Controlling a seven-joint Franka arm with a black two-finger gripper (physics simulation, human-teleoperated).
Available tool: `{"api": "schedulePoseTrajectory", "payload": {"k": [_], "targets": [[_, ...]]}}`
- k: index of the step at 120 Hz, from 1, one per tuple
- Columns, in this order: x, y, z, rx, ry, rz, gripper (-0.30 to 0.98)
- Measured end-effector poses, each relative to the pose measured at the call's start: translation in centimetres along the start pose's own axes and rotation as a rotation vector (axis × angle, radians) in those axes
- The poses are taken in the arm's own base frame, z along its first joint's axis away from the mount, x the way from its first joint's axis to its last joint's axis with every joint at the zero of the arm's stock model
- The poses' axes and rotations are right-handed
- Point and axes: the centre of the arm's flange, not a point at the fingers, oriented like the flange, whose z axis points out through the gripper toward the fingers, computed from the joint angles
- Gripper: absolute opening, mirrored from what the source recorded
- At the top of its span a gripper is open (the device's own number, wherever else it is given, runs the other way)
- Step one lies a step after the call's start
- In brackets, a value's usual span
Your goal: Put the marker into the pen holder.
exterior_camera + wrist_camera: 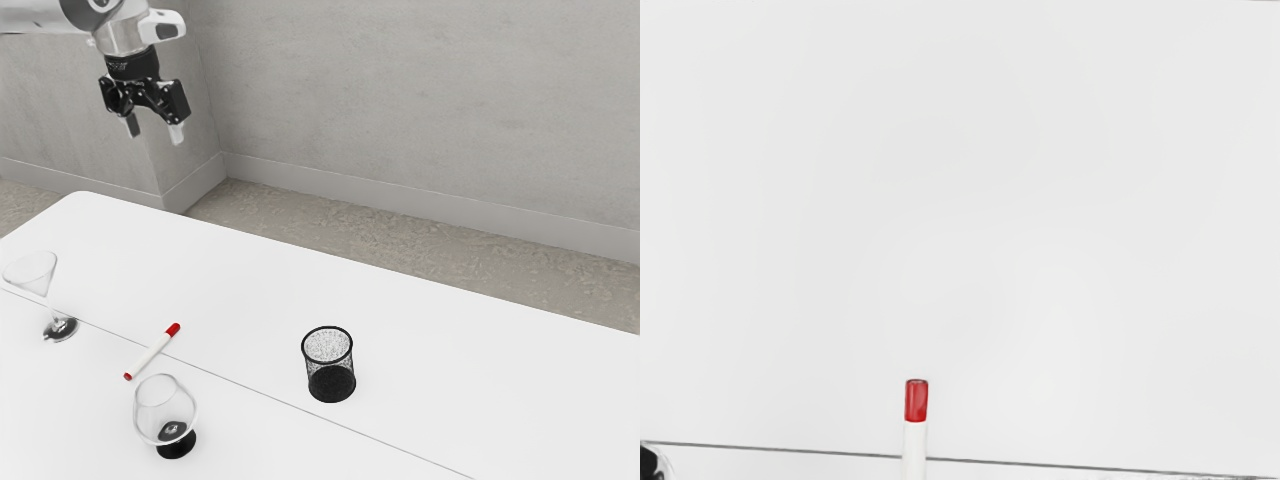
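Note:
High above the table's far left in the exterior view, my gripper (154, 130) hangs open, its two fingers apart with nothing between them. The white marker (153, 351) with red ends lies flat on the table across a thin seam line; in the wrist view the marker (915, 446) shows its red cap and part of its white body. A black mesh pen holder (331, 385) stands upright on the table, to the marker's right in the exterior view, with nothing visible inside.
On the white table (250, 290), a stemmed glass with a rounded bowl (165, 410) stands close beside the marker. A martini glass (34, 275) is at the exterior view's left. A grey wall (420, 110) rises beyond the table.

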Motion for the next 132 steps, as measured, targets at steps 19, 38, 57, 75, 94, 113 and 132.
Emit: {"api": "schedulePoseTrajectory", "payload": {"k": [19,38,57,75,94,113,132], "targets": [[0.1,0.1,0.0,-0.005,-0.002,0.058,0.67],[4.5,1.1,7.3,0.018,-0.037,0.106,0.67],[9.5,1.7,20.9,0.063,-0.072,0.145,0.67],[10.6,-0.1,28.1,0.083,-0.074,0.154,0.67],[5.7,-2.6,31.8,0.051,-0.149,0.154,0.67],[1.3,-3.5,35.2,0.022,-0.200,0.178,0.67],[-2.0,-2.7,37.7,0.003,-0.224,0.217,0.67]]}}
